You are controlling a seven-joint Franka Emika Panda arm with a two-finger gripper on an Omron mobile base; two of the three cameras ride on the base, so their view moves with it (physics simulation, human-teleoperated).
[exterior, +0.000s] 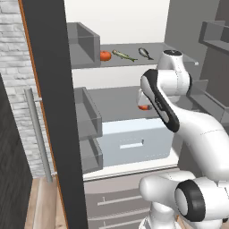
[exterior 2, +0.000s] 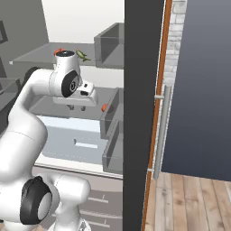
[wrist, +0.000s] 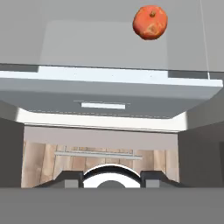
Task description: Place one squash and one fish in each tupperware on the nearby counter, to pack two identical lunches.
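Observation:
Inside an open fridge, one squash (exterior: 105, 55) lies on the top shelf. Right of it lie the slender yellow-green fish (exterior: 124, 55) and the dark grey fish (exterior: 145, 53). A second squash (exterior: 144, 107) (exterior 2: 104, 108) sits on the middle shelf, mostly hidden behind my arm in the left base view. My gripper (exterior 2: 76, 108) hangs over that shelf, a little short of this squash, fingers apart with nothing between them. The hand view has the squash (wrist: 150, 22) at the upper right, away from the gripper (wrist: 111, 176). The tupperware and the counter are out of view.
The open fridge door (exterior: 49, 112) stands close on the left, carrying grey door bins (exterior: 87, 114) and a metal handle (exterior: 38, 134). A pale drawer (exterior: 134, 141) juts out below the middle shelf. Wooden floor (exterior 2: 194, 203) lies beyond the door.

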